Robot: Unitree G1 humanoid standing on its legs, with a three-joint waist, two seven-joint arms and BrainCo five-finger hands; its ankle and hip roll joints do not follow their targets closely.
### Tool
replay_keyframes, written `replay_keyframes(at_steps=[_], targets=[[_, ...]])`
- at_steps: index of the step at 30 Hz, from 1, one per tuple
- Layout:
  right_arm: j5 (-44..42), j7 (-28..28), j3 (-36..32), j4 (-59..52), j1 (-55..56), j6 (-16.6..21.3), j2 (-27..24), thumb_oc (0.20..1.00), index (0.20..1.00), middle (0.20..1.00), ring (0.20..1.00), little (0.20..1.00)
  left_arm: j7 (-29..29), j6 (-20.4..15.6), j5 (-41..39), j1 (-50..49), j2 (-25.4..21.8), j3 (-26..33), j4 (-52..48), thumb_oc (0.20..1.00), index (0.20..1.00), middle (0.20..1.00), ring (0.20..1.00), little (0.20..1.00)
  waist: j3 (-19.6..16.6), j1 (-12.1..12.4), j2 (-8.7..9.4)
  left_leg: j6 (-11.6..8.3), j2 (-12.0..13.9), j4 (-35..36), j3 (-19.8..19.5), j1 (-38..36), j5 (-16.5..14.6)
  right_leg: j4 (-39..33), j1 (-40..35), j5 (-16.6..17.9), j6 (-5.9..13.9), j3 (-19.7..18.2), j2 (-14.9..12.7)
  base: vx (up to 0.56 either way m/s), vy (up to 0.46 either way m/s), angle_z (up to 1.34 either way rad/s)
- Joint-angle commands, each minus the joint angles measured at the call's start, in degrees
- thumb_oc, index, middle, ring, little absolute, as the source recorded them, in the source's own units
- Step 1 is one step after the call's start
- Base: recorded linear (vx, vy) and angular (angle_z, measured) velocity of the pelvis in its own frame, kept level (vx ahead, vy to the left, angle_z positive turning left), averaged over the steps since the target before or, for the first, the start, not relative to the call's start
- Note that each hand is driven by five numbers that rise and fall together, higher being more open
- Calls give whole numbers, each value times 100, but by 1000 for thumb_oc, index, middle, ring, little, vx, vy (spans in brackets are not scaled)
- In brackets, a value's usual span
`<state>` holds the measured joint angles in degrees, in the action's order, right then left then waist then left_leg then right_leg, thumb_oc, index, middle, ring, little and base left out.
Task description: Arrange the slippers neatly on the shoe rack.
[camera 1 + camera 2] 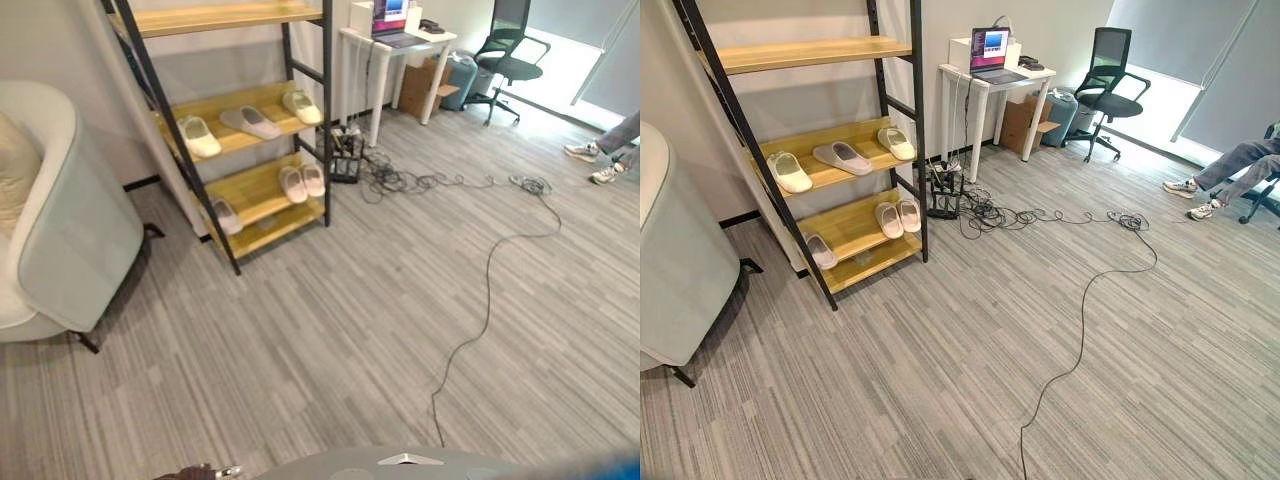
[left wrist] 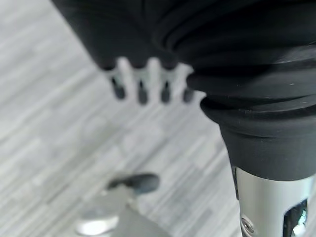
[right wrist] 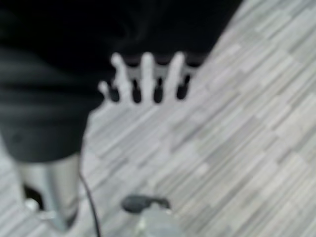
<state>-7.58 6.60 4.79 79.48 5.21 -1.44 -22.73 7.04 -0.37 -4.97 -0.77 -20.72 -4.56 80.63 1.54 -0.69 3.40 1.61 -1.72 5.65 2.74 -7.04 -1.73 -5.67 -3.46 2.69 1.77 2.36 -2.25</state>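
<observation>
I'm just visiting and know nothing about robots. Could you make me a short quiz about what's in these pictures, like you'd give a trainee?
1. True or false: the top shelf of the shoe rack holds a pair of slippers.
2. How many slippers lie on the middle shelf? A) one B) three C) five
3. Fill in: the left robot hand and the right robot hand hang over bare ____, holding nothing.

Key
1. False: it is bare.
2. B: a cream slipper, a grey slipper and a pale slipper. The bottom shelf also holds three.
3. Floor; the fingers of both are straight.
</observation>
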Motion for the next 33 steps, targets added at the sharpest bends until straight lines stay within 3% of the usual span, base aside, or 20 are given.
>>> replay_keyframes(at_steps=[1, 6, 11, 14, 15, 16, 17, 18, 20, 21, 24, 26, 27, 29, 30, 31, 32, 33], targets=[[-38, -108, -72, 190, -276, 42, -282, 1000, 1000, 1000, 1000, 1000, -146, -93, 106, 318, 249, -160, 398, 1000, 1000, 1000, 1000, 1000, 28, -170, -403, -348, 331, -65, -593, 202, 58, 67, -267, -516, 398, -146, -80, 0, 0, 0], [-113, -148, -38, 160, -296, 43, -193, 1000, 1000, 1000, 1000, 1000, -208, -114, 65, 356, 349, -281, 332, 1000, 1000, 1000, 1000, 1000, 177, -207, -430, -374, 388, -65, -613, 223, 87, 233, -182, -592, 340, -156, -46, 48, -93, 0], [-163, -201, 30, 58, -388, 85, -197, 1000, 1000, 1000, 1000, 1000, -215, -129, -123, 409, 380, -297, 277, 1000, 1000, 1000, 1000, 1000, 441, -237, -440, -436, 494, -500, -659, 529, 1, 1007, 325, -891, 198, -212, 76, 25, -94, 0], [-149, -214, 86, -4, -434, 115, -202, 1000, 1000, 1000, 1000, 1000, -178, -150, -275, 432, 366, -255, 135, 1000, 1000, 1000, 1000, 1000, 659, -145, -332, -521, 458, -1705, -612, 1071, -150, 1210, 311, -1058, 80, -225, 92, 42, -97, 1], [-149, -214, 86, -3, -436, 116, -201, 1000, 1000, 1000, 1000, 1000, -178, -149, -276, 433, 365, -255, 135, 1000, 1000, 1000, 1000, 1000, 656, -150, -335, -522, 460, -1737, -619, 1094, -165, 1215, 319, -1060, 80, -220, 95, 79, -120, 6], [-96, -221, 125, -49, -428, 117, -184, 1000, 1000, 1000, 1000, 1000, -227, -165, -250, 498, 373, -314, 70, 1000, 1000, 1000, 1000, 1000, 830, -104, -240, -539, 514, -2725, -413, 1654, 63, 1292, 208, -1126, -21, -119, 42, 50, -76, -2], [-95, -221, 124, -48, -430, 118, -184, 1000, 1000, 1000, 1000, 1000, -227, -165, -250, 500, 372, -314, 70, 1000, 1000, 1000, 1000, 1000, 819, -111, -250, -541, 521, -2765, -426, 1690, 46, 1299, 225, -1128, -22, -110, 52, 175, -131, -6], [-38, -247, 205, -56, -429, 92, -181, 1000, 1000, 1000, 1000, 1000, -314, -193, -185, 535, 400, -402, 11, 1000, 1000, 1000, 1000, 1000, 935, -65, -164, -456, 634, -3286, -18, 2248, 186, 1255, 48, -1249, -74, 40, -8, 220, -54, -2], [-17, -236, 271, -127, -400, 90, -127, 1000, 1000, 1000, 1000, 1000, -342, -208, -204, 479, 397, -347, -48, 1000, 1000, 1000, 1000, 1000, 887, 55, -146, -408, 641, -2976, 293, 2601, 49, 1146, -145, -1394, -32, 147, -17, 483, 47, 19], [-28, -251, 382, -266, -408, 150, -39, 1000, 1000, 1000, 1000, 1000, -436, -259, -154, 300, 409, -281, -56, 1000, 1000, 1000, 1000, 1000, 792, 309, -172, -430, 569, -1845, 613, 2841, 421, 982, -569, -1529, 49, 184, 40, 546, 137, 31], [11, -245, 436, -295, -457, 153, 82, 1000, 1000, 1000, 1000, 1000, -408, -215, -167, 251, 406, -149, 70, 1000, 1000, 1000, 1000, 1000, 709, 452, -124, -486, 578, -1179, 651, 2703, 644, 888, -847, -1588, 129, 165, 31, 445, 137, 31], [37, -266, 449, -311, -440, 153, 136, 1000, 1000, 1000, 1000, 1000, -448, -213, -175, 218, 379, -77, 136, 1000, 1000, 1000, 1000, 1000, 669, 497, -59, -457, 514, -1190, 581, 2695, 731, 885, -945, -1595, 161, 171, 3, 391, 128, -8], [169, -212, 499, -301, -409, 147, 220, 1000, 1000, 1000, 1000, 1000, -457, -198, -202, 100, 335, 101, 282, 1000, 1000, 1000, 1000, 1000, 546, 620, 65, -348, 313, -1321, 363, 2672, 711, 1072, -977, -1492, 285, 121, -98, 436, 167, -23], [201, -186, 503, -293, -382, 149, 274, 1000, 1000, 1000, 1000, 1000, -493, -188, -193, 95, 299, 142, 311, 1000, 1000, 1000, 1000, 1000, 505, 637, 136, -276, 255, -1375, 390, 2629, 651, 1274, -930, -1330, 385, 133, -169, 388, 172, -35], [233, -146, 559, -358, -370, 145, 308, 1000, 1000, 1000, 1000, 1000, -509, -166, -214, 124, 250, 203, 290, 1000, 1000, 1000, 1000, 1000, 461, 638, 248, -109, 137, -1311, 481, 2392, 506, 2040, -638, -544, 688, 125, -375, 218, 121, -49], [233, -146, 559, -358, -370, 145, 308, 1000, 1000, 1000, 1000, 1000, -509, -166, -214, 124, 250, 203, 290, 1000, 1000, 1000, 1000, 1000, 459, 638, 247, -109, 138, -1311, 481, 2394, 506, 2040, -635, -543, 687, 125, -374, 438, 224, -34], [245, -122, 611, -480, -383, 144, 341, 1000, 1000, 1000, 1000, 1000, -524, -170, -193, 153, 240, 175, 181, 1000, 1000, 1000, 1000, 1000, 472, 600, 236, 67, 36, -1223, 444, 2092, 340, 2962, -337, 224, 836, 159, -570, 348, 145, 6], [250, -141, 638, -575, -387, 154, 354, 1000, 1000, 1000, 1000, 1000, -550, -187, -163, 206, 217, 117, 111, 1000, 1000, 1000, 1000, 1000, 527, 563, 220, 144, -11, -1242, 410, 1950, 228, 3344, -236, 509, 856, 224, -664, 448, 193, 21]])
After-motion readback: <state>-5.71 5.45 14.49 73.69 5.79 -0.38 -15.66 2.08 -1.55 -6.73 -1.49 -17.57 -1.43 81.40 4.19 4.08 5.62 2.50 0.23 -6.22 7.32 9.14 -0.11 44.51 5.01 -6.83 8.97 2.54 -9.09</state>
